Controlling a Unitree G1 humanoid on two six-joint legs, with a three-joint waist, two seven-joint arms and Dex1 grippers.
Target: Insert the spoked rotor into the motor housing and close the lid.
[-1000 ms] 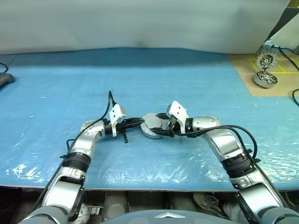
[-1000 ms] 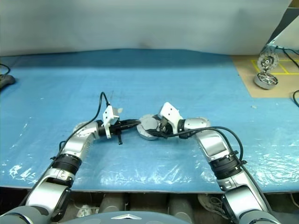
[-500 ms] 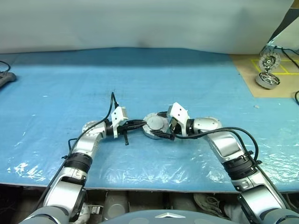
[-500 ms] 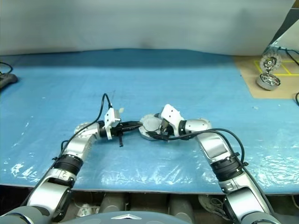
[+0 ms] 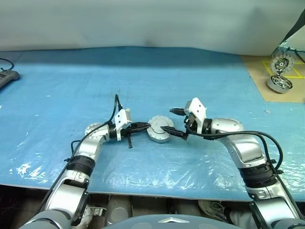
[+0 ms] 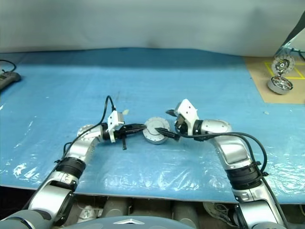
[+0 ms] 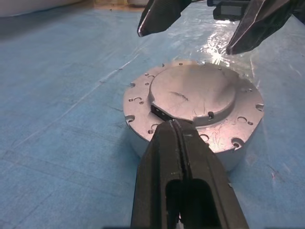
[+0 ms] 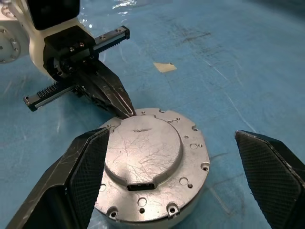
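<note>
The motor housing (image 5: 159, 137) sits on the blue mat with the grey lid (image 5: 158, 125) lying flat on top, plain face up. The spoked rotor is hidden. My left gripper (image 5: 147, 127) is shut, and its tips rest against the left side of the lid's raised centre (image 7: 193, 93). My right gripper (image 5: 173, 121) is open and hangs just right of the housing and a little above it, with nothing between its fingers (image 8: 81, 176). In the right wrist view the lid (image 8: 143, 148) lies between those spread fingers, clear of both.
A spare silver unit (image 5: 279, 83) and a ribbed disc (image 5: 281, 62) stand on the brown board at the far right. A dark device (image 5: 7, 76) lies at the far left. The mat's front edge (image 5: 152, 183) runs close below my arms.
My right gripper has opened wide and drawn back from the housing, to the right and upward. The left gripper has stayed against the lid. The camera has shifted slightly.
</note>
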